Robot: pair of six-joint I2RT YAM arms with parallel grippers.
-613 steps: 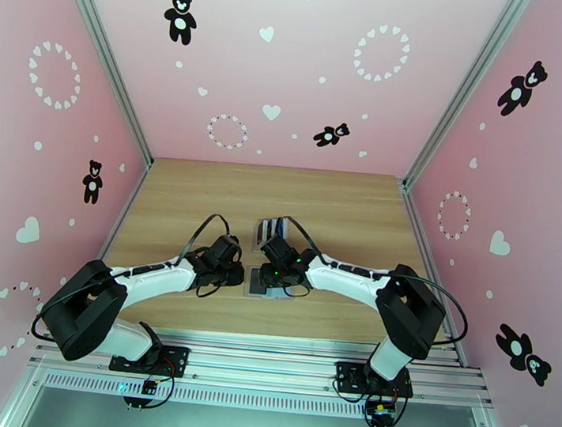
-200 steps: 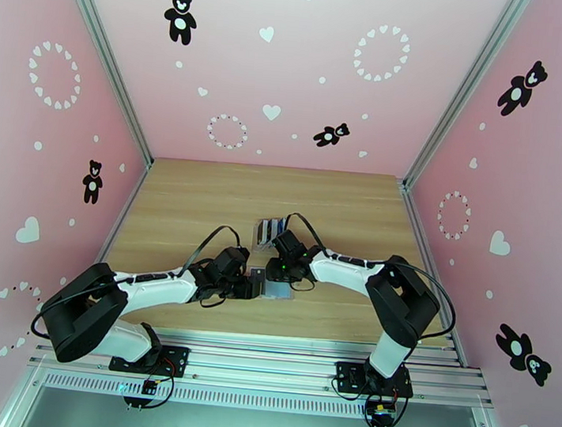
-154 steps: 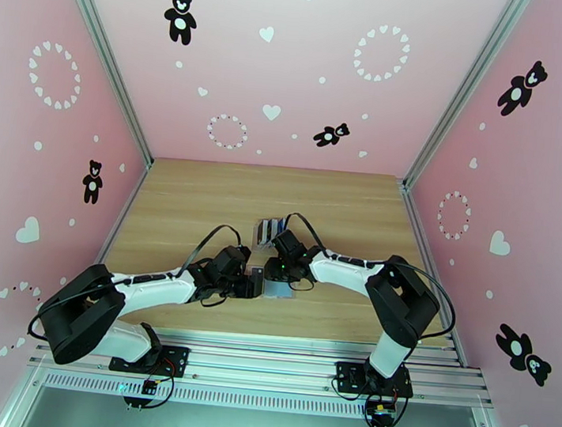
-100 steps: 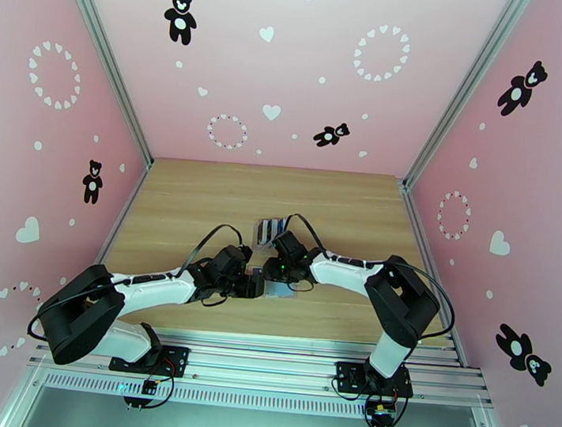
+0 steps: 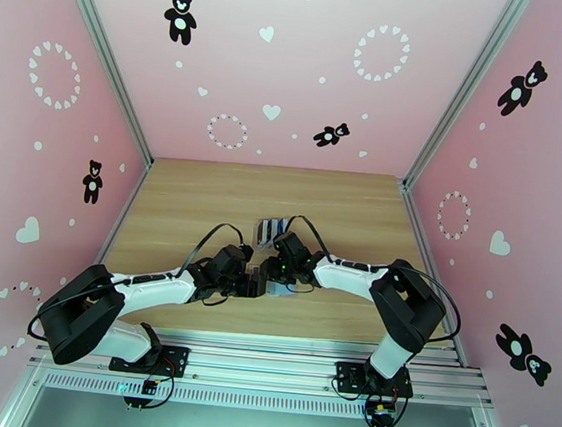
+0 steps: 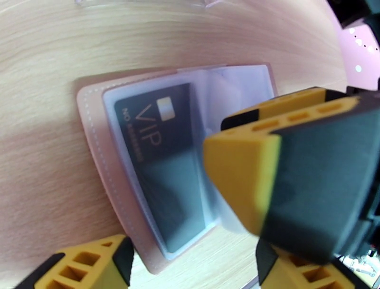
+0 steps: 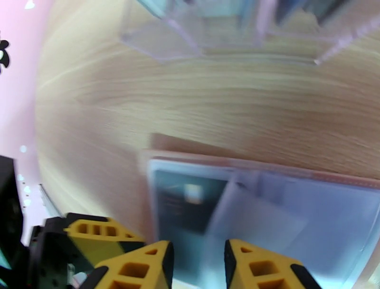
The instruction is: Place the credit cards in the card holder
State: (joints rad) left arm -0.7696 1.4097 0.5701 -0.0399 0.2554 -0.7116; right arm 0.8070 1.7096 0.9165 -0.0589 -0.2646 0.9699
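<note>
The tan-pink card holder (image 6: 92,157) lies open on the table, clear sleeves up, and shows in the top view (image 5: 278,289) too. A dark VIP card (image 6: 156,166) sits in its left sleeve (image 7: 183,209). My left gripper (image 6: 190,278) is open, its fingers straddling the holder's near edge. My right gripper (image 7: 197,259) hovers low over the right page, fingers a narrow gap apart, with a clear sleeve leaf (image 7: 247,223) lifted just ahead of them. One right finger (image 6: 289,185) looms over the sleeves. More credit cards (image 5: 272,227) stand in the slotted stand behind.
The slotted stand (image 7: 228,43) sits just beyond the holder, close to the right wrist. Both grippers meet tip to tip at mid-table (image 5: 261,276). Bare wood (image 5: 203,195) lies to the left, right and back, bounded by pink walls.
My left gripper has advanced right to the holder's edge. My right gripper has pulled back from over the holder toward the stand side, then edged slightly left.
</note>
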